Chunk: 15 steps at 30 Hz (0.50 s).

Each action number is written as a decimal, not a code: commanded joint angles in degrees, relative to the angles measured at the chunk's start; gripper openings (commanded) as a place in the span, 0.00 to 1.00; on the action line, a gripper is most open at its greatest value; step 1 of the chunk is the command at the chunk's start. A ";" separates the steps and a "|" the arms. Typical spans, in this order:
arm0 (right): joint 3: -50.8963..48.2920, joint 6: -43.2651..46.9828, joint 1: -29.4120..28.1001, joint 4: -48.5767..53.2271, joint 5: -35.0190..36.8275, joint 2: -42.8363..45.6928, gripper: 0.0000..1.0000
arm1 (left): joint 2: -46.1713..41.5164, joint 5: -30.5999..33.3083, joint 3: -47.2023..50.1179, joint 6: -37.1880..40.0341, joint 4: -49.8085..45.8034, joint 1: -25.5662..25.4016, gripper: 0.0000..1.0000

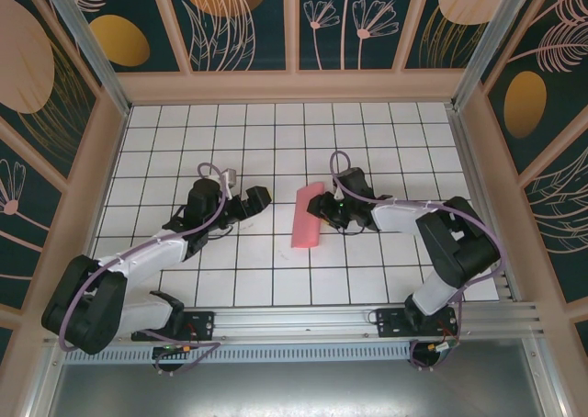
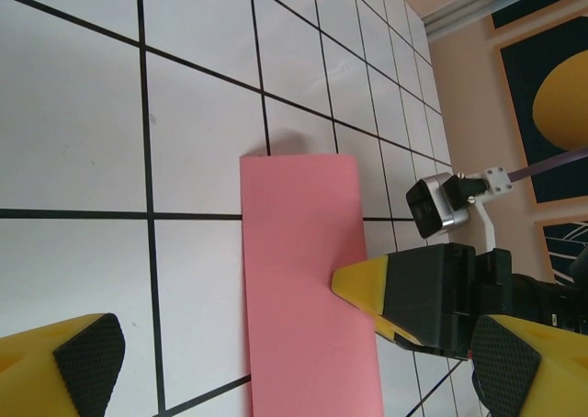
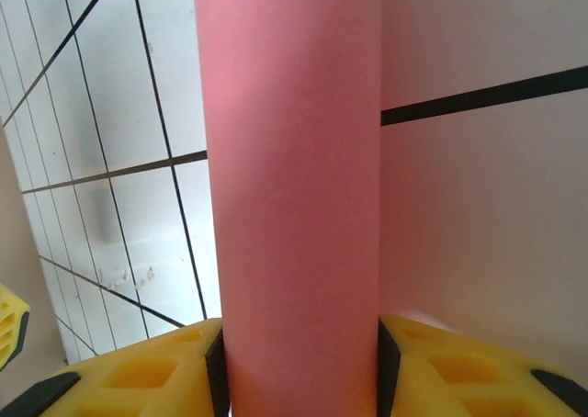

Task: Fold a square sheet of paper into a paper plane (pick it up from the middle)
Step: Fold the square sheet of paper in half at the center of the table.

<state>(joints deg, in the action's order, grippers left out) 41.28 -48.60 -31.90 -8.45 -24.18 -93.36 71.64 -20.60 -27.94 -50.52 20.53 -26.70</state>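
Where the top view looks down, the square sheet of paper [image 1: 306, 222] lies as a narrow pink strip at mid-frame; the left gripper [image 1: 253, 199] stands wide open to its left, apart from it; the right gripper [image 1: 323, 213] meets its right edge. From the left wrist, a yellow fingertip [image 2: 354, 279] rests on the strip's right edge. From the right wrist, pink fills the gap between part-spread jaws; clamped or not, I cannot tell.

My top camera sits high over the near edge, looking down on the whole desk [image 1: 276, 132]. The left wrist camera hangs low over the tiles, facing right. The right wrist camera is pressed very close. All three share the pink paper [image 1: 308, 217].
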 commanded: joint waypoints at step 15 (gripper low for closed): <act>1.71 -5.89 -1.76 -5.44 1.55 -4.14 0.45 | -1.32 1.04 -2.52 1.44 -2.22 -0.28 0.99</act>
<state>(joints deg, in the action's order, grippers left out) 42.06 -54.57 -33.47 -16.12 -25.36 -97.56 71.31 -20.14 -29.02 -50.24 19.05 -26.70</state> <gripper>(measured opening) 0.447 0.988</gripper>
